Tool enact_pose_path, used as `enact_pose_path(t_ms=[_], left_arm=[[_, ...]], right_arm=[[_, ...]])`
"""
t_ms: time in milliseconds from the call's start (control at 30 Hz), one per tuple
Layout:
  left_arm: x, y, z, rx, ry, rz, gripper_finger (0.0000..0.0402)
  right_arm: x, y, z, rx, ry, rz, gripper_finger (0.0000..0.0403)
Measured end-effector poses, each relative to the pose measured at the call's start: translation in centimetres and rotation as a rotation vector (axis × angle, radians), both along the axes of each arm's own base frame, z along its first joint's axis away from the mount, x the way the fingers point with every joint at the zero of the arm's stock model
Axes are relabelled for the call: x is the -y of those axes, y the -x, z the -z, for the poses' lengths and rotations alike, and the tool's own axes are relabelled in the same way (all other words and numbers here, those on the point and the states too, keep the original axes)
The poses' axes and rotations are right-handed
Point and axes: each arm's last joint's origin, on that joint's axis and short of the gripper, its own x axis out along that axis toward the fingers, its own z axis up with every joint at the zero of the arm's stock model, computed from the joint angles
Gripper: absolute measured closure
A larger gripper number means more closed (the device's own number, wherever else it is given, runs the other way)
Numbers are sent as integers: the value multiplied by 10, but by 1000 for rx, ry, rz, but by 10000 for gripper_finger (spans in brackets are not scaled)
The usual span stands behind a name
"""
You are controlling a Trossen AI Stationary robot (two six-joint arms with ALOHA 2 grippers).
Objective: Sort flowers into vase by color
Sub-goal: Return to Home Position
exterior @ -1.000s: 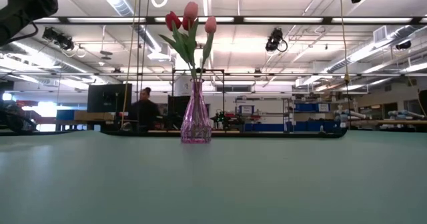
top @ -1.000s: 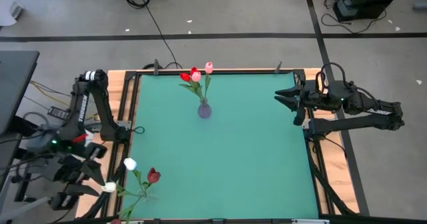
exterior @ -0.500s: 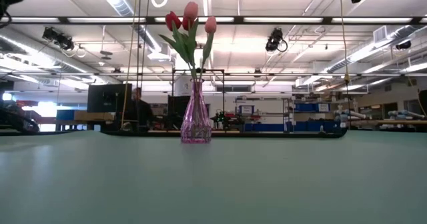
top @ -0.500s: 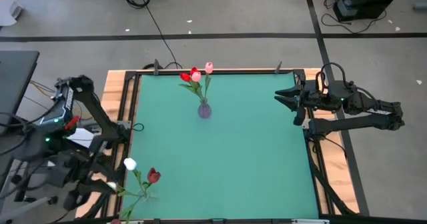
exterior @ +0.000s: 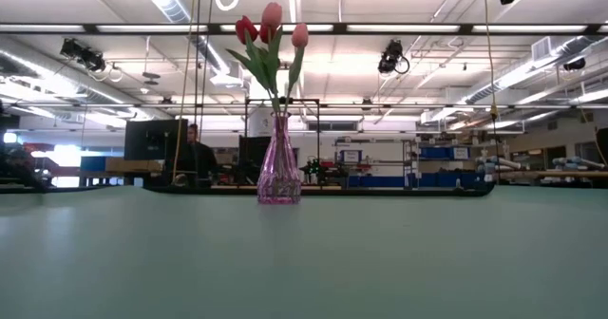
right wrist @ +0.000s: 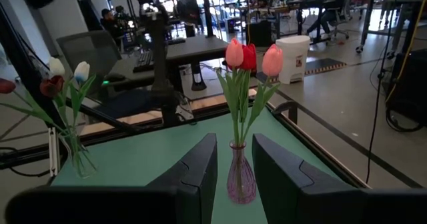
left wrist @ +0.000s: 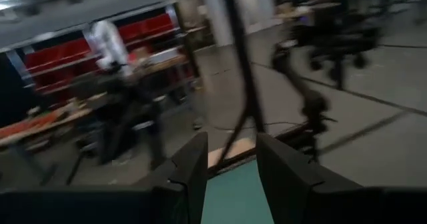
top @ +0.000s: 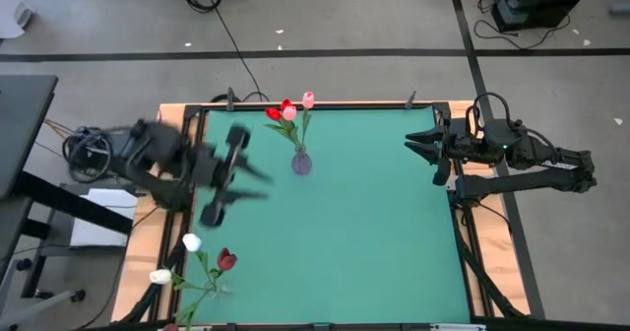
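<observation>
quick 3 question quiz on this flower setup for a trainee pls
1. True or false: the pink vase stands empty.
2. What shares the clear vase with the white flowers? A a dark red flower, B a pink flower, C nothing.
3. Fill in: the left gripper over the mat's left side and the right gripper at its right edge are both ___.
Key: 1 false, red and pink flowers stand in it; 2 A; 3 open.

Left end effector point(top: 242, 179) smeared by motion (high view), room point(left wrist: 100, 84) beyond blurred
</observation>
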Motion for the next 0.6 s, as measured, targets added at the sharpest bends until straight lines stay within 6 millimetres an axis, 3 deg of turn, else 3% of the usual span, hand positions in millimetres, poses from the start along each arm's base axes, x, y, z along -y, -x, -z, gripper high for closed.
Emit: enact_pose_path(t_ms=[233,367,500,600], left_arm=[[-60,-25,11,-15,88,-138,269],[-67,-44,29,17,152,-165,269],[-61,-71,61,-34,168,-144,271],[-54,-74,80,-96,129,-123,283]], right_arm=[[0,0,0,0,0,0,299],[0,0,0,2,0,0,299],[0,0,0,3,0,0,299],[0,0,0,4,0,1,299]])
